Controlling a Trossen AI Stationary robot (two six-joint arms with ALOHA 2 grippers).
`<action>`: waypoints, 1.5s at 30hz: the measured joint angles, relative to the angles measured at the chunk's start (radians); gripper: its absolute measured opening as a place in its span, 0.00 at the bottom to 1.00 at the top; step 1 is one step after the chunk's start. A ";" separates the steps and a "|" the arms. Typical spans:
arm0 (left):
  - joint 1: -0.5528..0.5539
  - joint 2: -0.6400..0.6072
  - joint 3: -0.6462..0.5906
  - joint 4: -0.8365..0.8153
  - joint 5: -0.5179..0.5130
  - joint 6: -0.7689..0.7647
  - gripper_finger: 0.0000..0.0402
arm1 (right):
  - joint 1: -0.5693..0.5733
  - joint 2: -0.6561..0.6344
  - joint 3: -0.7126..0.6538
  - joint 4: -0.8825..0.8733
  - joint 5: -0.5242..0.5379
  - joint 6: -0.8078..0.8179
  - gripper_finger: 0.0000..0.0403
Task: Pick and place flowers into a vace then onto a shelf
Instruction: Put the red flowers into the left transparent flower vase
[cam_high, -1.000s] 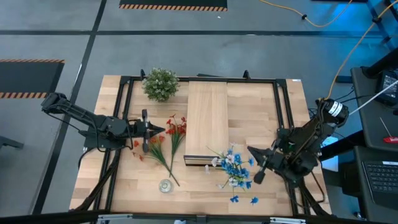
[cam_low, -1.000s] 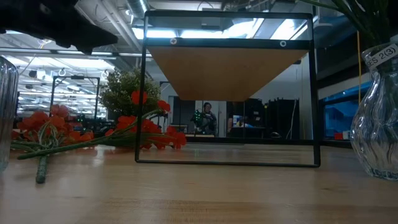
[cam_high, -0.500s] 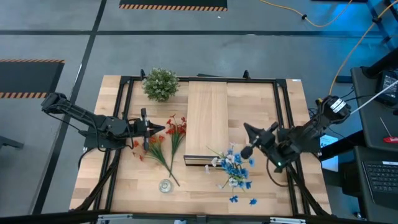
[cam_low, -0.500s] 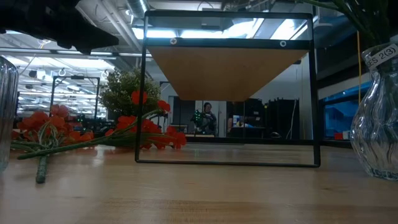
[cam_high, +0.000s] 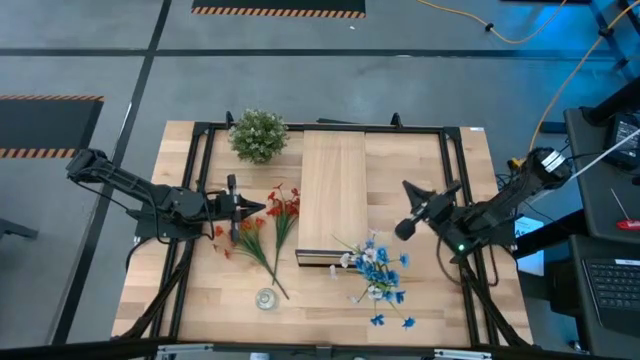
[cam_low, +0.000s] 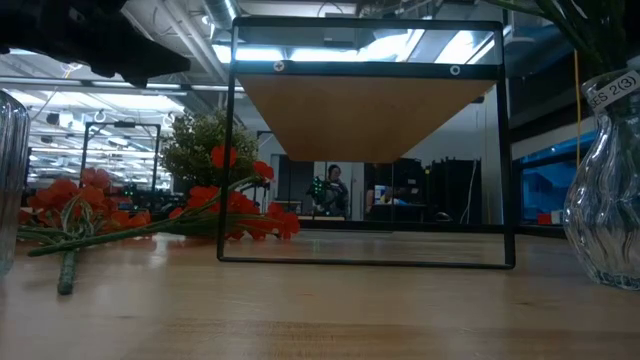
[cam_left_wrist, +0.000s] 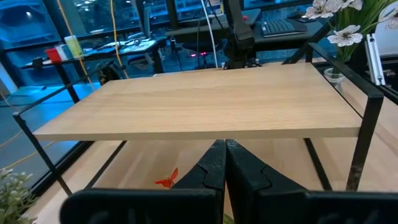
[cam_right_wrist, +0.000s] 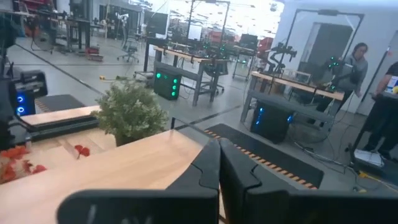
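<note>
The red-orange flowers lie flat on the table left of the shelf, a pale wood board raised on a black frame. Blue and white flowers stand by their stems in a labelled glass vase off the shelf's near right corner. A second glass vase, with nothing in it, stands near the table's near edge. My left gripper is shut, its tip just left of the red blooms. My right gripper is shut and hangs in the air right of the shelf, pointing toward the far left.
A round bushy green-white plant stands at the far edge, left of the shelf. Blue blooms in the labelled vase spread toward the table's near edge. The black frame's bars run along the table's sides. People stand in the room beyond.
My right gripper has swung from beside the blue and white flowers toward the table's far edge and turned to face the far left, staying shut. The flowers, both vases and my left arm have kept still.
</note>
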 joint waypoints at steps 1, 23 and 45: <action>0.000 0.000 0.000 0.000 0.000 0.000 0.01 | 0.000 -0.030 0.000 -0.031 0.000 -0.002 0.00; 0.000 0.000 0.000 0.070 -0.004 0.017 0.01 | -0.299 -0.225 0.457 -1.595 -0.737 0.600 0.00; 0.000 0.000 0.000 0.071 -0.063 -0.012 0.13 | -0.749 -0.514 0.039 -1.444 -1.488 0.737 0.00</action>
